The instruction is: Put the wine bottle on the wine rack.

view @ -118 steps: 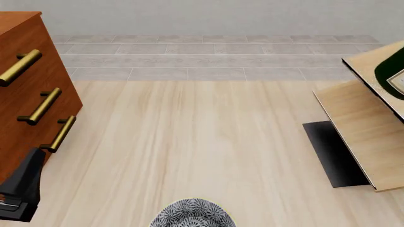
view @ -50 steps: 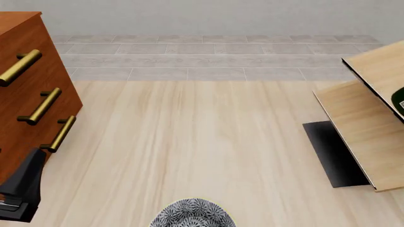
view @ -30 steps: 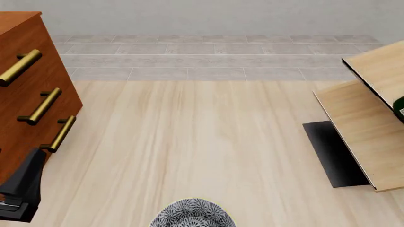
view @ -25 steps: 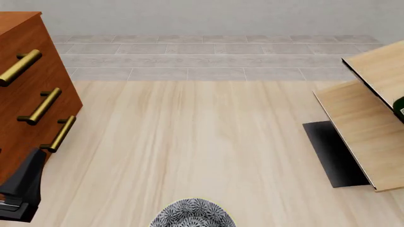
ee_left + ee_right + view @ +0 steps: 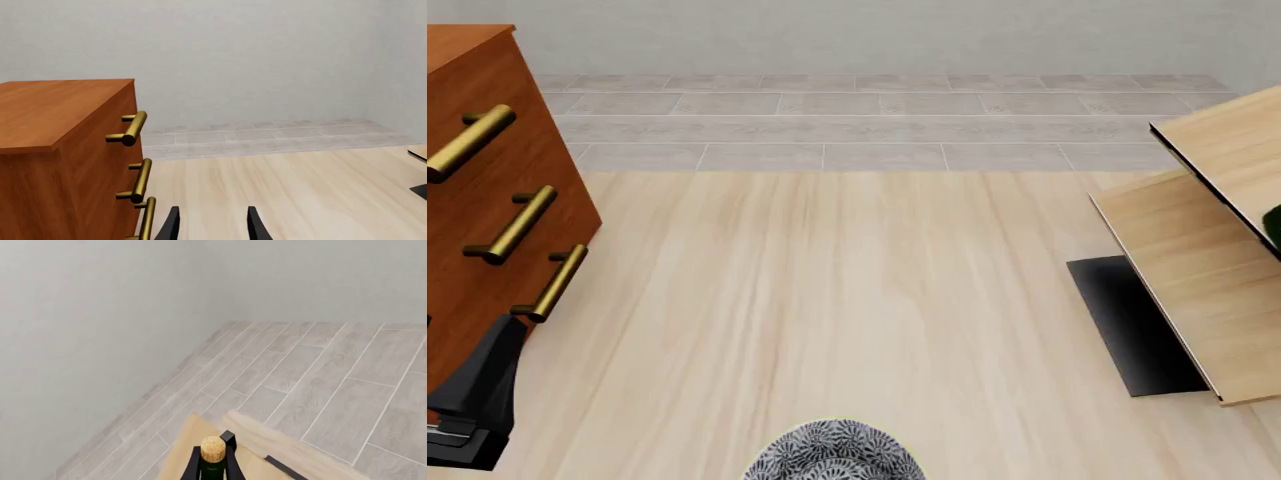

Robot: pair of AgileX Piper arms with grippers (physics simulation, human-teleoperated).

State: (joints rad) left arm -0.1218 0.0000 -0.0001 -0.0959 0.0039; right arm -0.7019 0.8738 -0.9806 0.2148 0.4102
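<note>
The wine bottle shows in the right wrist view as a tan cork (image 5: pixel 213 448) on a dark green neck. My right gripper (image 5: pixel 212 462) is shut on that neck, a black finger (image 5: pixel 193 467) on each side. Below it lie the pale wood panels of the wine rack (image 5: pixel 280 452). In the front view the wine rack (image 5: pixel 1194 270) stands at the right edge, and only a dark green sliver of the bottle (image 5: pixel 1272 215) shows over it. The right gripper is outside that view. My left gripper (image 5: pixel 212 225) is open and empty beside the cabinet.
A reddish-brown drawer cabinet (image 5: pixel 481 220) with brass bar handles stands at the left, also in the left wrist view (image 5: pixel 60 150). The left arm's black body (image 5: pixel 474 400) sits at the front left. A round grey patterned object (image 5: pixel 834 455) lies at the table's front edge.
The green patch of the bottle over the rack has slid right, from a large piece with its label to a thin sliver at the frame edge. The left arm has not moved.
</note>
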